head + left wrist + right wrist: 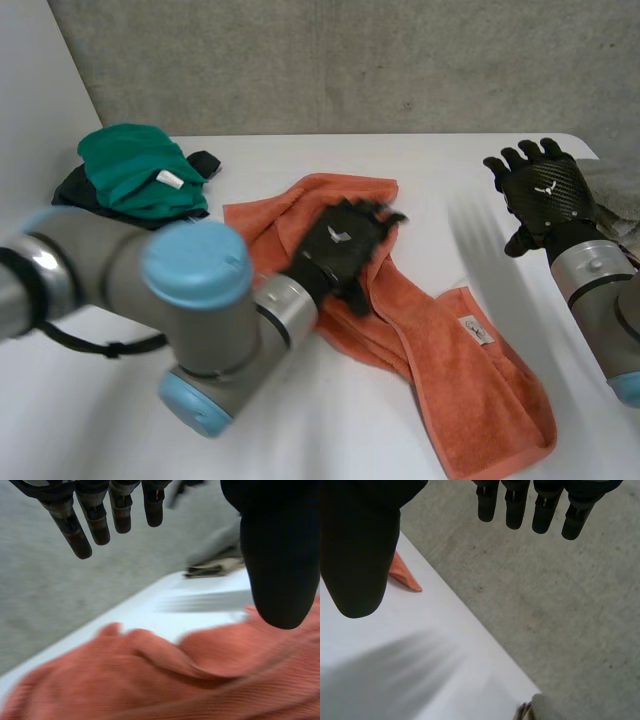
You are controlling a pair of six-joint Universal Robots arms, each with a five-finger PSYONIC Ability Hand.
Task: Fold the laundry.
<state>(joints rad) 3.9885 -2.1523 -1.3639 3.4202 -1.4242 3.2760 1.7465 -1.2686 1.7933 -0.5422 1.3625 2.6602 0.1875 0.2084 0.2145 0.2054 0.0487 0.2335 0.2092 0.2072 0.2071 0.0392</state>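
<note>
An orange towel (440, 350) lies crumpled across the middle of the white table (400, 180), one end running toward the front right, with a small white label (476, 329) on it. My left hand (345, 245) hovers over the towel's far, bunched part with straight fingers, holding nothing. In the left wrist view the orange towel (165, 680) lies under the left hand's fingers (95, 520) and thumb (280, 555), apart from them. My right hand (545, 195) is raised at the table's right side, open and empty. A corner of the orange towel (402, 572) shows beside the right hand's thumb (360, 545).
At the table's back left lies a pile of a green garment (135, 170) on dark cloth (75, 190). A grey cloth (615, 195) sits at the right edge behind my right hand. A concrete wall stands behind the table's back edge.
</note>
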